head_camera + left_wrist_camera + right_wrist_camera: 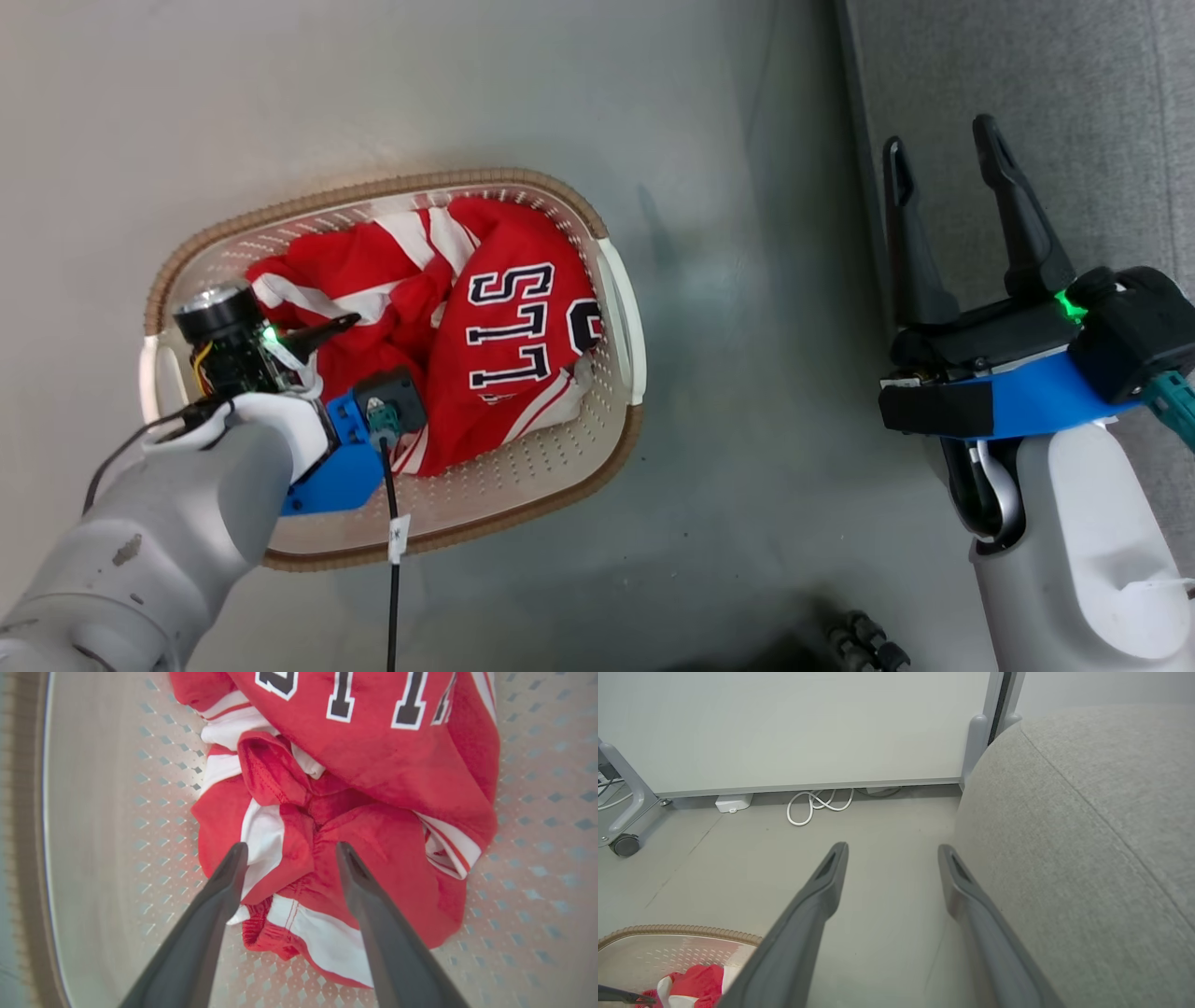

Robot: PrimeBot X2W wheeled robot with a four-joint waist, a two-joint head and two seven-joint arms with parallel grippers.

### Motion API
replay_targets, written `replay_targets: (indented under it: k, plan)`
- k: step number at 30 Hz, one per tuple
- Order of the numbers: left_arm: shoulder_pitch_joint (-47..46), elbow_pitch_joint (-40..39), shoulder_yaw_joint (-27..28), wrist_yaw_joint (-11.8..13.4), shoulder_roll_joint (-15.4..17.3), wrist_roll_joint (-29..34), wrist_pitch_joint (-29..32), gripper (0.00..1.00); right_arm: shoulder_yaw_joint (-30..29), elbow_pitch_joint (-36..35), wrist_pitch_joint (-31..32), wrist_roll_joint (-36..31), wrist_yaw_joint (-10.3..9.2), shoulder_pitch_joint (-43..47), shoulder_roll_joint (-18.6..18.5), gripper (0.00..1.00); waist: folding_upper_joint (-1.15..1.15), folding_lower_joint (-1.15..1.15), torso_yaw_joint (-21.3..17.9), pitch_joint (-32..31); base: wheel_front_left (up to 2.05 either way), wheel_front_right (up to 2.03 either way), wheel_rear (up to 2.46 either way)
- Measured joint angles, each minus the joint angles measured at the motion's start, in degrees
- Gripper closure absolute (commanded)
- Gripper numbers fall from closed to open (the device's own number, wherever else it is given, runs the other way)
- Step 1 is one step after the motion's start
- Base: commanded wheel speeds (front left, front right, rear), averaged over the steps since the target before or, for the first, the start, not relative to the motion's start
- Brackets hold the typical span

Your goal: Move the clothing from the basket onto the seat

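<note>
Clothing: the red garments lie heaped inside the basket [420, 182], and none is on the seat [1074, 93]. The lettered jersey [523, 327] covers the right of the pile. The striped garment [373, 271] is bunched to its left.
Left gripper: the left gripper [292, 847] is spread wide and holds nothing. Its fingers stand either side of a red-and-white fold of the striped garment. I cannot tell whether the tips touch the cloth.
Right gripper: the right gripper [938, 135] is parted and empty, above the floor [747, 373] just beside the seat's edge.
Risk, thin pinch: closing on the top fold alone would likely catch a single layer. It could then slip out as the arm rises.
Risk, double lift: the striped garment looks tucked under the jersey's edge. Lifting it may drag the jersey along and drop it over the rim.
Risk, basket: fingers driven too deep could strike the perforated bottom. The basket looks light, so it might shift or tip if cloth snags it.
Risk, trailing cloth: a long hanging end could catch the woven-look rim or sweep the floor between basket and seat.
Left arm pose: the forearm enters from the lower left of the head view. The wrist is bent down into the basket, with the fingers aimed at the pile's left part.
Right arm pose: the forearm stands at the lower right with its fingers pointing up the view along the seat's edge, well apart from the basket.
</note>
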Motion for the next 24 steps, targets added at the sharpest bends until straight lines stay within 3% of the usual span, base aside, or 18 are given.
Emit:
replay_targets:
  k: [24]
  plan:
    - [-8.1, 1.7, -0.1, 0.0, 1.8, 3.2, 4.2, 0.0, -0.8, -8.9, 0.0, -0.4, 0.0, 1.1, 0.0, 0.0, 0.0, -0.01, -1.6, 12.4, 0.0, 0.0, 0.0]
